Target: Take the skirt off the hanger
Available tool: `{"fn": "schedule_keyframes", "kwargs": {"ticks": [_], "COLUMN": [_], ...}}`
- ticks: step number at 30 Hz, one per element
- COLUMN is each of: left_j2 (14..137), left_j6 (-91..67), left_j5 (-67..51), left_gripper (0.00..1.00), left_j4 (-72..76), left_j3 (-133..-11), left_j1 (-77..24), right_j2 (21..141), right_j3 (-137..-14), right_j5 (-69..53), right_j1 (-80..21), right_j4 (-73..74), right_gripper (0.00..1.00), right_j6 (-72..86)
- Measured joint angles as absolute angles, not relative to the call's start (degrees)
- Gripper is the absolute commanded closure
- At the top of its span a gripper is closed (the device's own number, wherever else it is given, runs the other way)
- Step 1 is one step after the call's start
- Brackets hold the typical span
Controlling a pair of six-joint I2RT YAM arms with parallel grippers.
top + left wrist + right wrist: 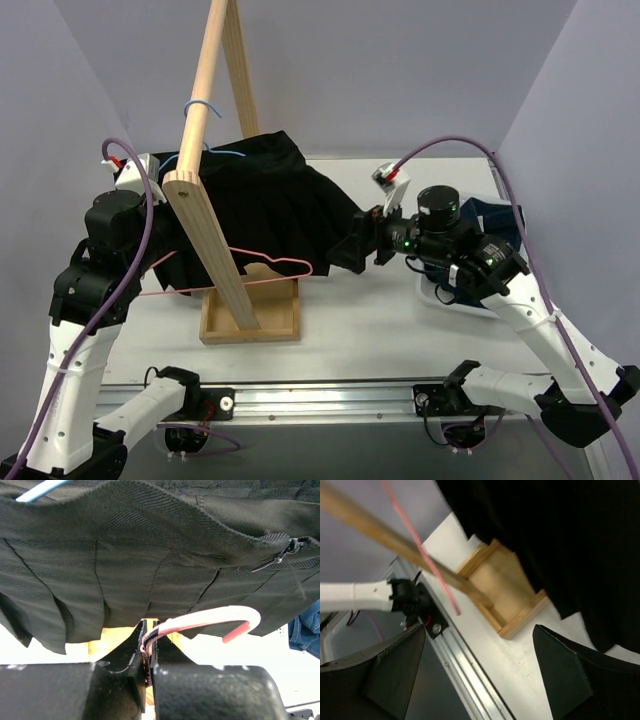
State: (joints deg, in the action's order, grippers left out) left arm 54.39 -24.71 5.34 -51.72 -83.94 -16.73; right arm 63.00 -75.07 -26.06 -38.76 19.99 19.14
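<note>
The black pleated skirt (270, 195) hangs bunched behind the wooden rack; in the left wrist view it fills the upper frame (150, 555), zipper at the right. A pink wire hanger (275, 268) is held in the air behind the rack's slanted beam. My left gripper (149, 630) is shut on the pink hanger (205, 620) just below the skirt's hem; in the top view it is mostly hidden behind the slanted beam. My right gripper (352, 243) is open and empty at the skirt's right edge; its fingers (570, 675) stand wide apart, with the skirt (560, 540) above them.
The wooden rack has a slanted beam (205, 180) and a tray-like base (250, 325). A blue hanger hook (200, 106) loops over the beam. A blue garment (500, 215) lies in a white tray (450, 298) at the right. A metal rail (330, 400) runs along the near edge.
</note>
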Motion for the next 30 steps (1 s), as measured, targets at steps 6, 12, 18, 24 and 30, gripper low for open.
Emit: {"fn": "schedule_keyframes", "kwargs": {"ticks": [6,12,18,24,30], "left_j2": [55.2,55.5,56.1,56.1,56.2], "left_j6": [-24.7,-24.7,-24.7,-24.7,-24.7], "left_j5": [5.3,5.1,4.4,4.0,3.7], "left_gripper": [0.98,0.98,0.98,0.98,0.98], "left_j4": [-53.0,-53.8,-54.5,-54.7,-54.7], "left_j3": [-85.3,-86.0,-87.6,-87.7,-87.9], "left_j1": [-16.7,-16.7,-16.7,-16.7,-16.7], "right_j2": [64.4,68.0,68.4,68.4,70.2], "right_j3": [-74.5,-74.4,-73.9,-73.9,-73.9], "right_j5": [-27.8,-27.4,-24.7,-23.5,-24.0], "right_j1": [-48.5,-51.7,-51.9,-51.9,-51.9], "right_j4": [17.5,16.4,16.6,16.5,16.4], "right_gripper": [0.28,0.34,0.36,0.37,0.37], "right_j6": [16.2,13.1,9.9,8.1,5.3]}}
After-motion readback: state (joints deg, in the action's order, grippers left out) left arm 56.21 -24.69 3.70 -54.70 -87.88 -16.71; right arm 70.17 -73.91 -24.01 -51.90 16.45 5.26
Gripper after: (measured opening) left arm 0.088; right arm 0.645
